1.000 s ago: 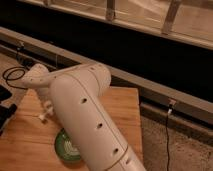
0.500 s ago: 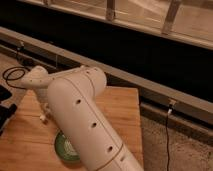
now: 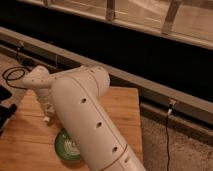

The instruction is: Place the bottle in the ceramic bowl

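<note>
My white arm [image 3: 85,120] crosses the middle of the view. Its wrist [image 3: 36,80] bends down at the left over the wooden table [image 3: 120,107]. My gripper [image 3: 47,111] hangs below the wrist, above the table's left part. A small bottle [image 3: 46,119] sticks out at its lower end. The ceramic bowl [image 3: 65,146], dark green with pale rings, sits on the table just below and right of the gripper. The arm hides the bowl's right side.
A black cable [image 3: 12,75] loops on the floor at the left. A dark object [image 3: 4,107] stands at the table's left edge. A metal rail and a dark wall [image 3: 150,85] run behind the table. Speckled floor [image 3: 175,145] lies to the right.
The wrist and gripper have moved a little down and to the right, closer to the bowl. Slightly less of the bowl is covered by the arm.
</note>
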Tool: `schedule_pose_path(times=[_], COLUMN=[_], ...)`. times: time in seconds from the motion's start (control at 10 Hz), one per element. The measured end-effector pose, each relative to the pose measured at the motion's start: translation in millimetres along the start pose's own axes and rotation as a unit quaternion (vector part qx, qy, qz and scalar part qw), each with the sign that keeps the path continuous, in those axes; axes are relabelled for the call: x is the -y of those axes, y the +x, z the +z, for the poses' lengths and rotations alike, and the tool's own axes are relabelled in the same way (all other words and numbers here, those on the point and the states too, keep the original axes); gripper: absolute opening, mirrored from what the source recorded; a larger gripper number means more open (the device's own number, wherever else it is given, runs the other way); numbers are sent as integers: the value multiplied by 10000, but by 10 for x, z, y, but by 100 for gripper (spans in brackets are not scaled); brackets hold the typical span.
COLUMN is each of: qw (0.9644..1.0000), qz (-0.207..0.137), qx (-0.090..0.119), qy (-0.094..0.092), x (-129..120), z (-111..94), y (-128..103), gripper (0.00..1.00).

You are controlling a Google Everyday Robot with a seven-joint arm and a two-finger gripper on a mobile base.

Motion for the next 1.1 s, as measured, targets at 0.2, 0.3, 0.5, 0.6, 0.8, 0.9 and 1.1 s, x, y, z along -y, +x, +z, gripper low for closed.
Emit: schedule_pose_path(times=[0.2, 0.3, 0.5, 0.6, 0.8, 0.9, 1.1], qw=[9998, 9996, 9991, 9985, 9970, 9963, 9932], qz=[-12, -52, -84, -92, -89, -219, -759], qx=[64, 64, 139, 281, 509, 613, 685], qy=[-186, -268, -395, -458, -572, -560, -554], x=[26, -21, -34, 2, 57, 81, 95], z=[-51, -60, -103, -208, -467, -603, -956], y=[-22, -4, -9, -57, -132, -183, -272], gripper=[0, 0, 0, 0, 0, 0, 0])
